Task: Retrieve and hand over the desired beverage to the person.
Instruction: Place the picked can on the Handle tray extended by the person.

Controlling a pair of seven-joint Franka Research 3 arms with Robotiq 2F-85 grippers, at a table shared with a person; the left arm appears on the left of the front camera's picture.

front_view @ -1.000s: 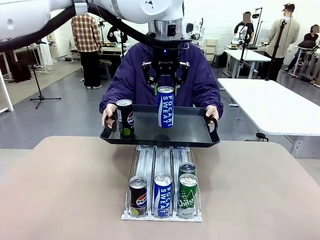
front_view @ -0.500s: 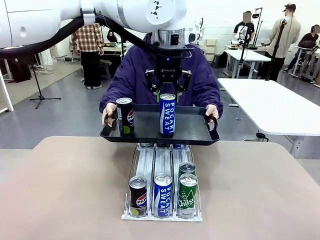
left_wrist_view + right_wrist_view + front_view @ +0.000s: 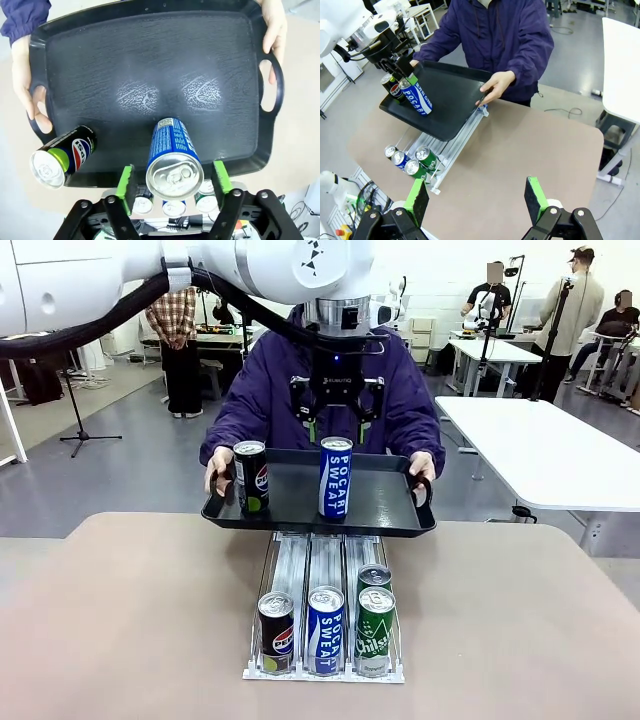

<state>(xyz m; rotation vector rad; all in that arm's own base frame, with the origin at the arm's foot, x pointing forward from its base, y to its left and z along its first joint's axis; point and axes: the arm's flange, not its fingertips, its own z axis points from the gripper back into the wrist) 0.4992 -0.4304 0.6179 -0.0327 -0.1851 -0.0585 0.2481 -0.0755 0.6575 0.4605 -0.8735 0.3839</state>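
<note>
Two green pads of the left end effector [image 3: 173, 181] stand parted, flanking the upright Pocari Sweat can [image 3: 172, 160] without touching.

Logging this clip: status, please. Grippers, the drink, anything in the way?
Left gripper open, pads either side of Pocari Sweat can. Can upright on person's tray, beside Pepsi can. Right gripper open, empty. Nothing blocking.
</note>
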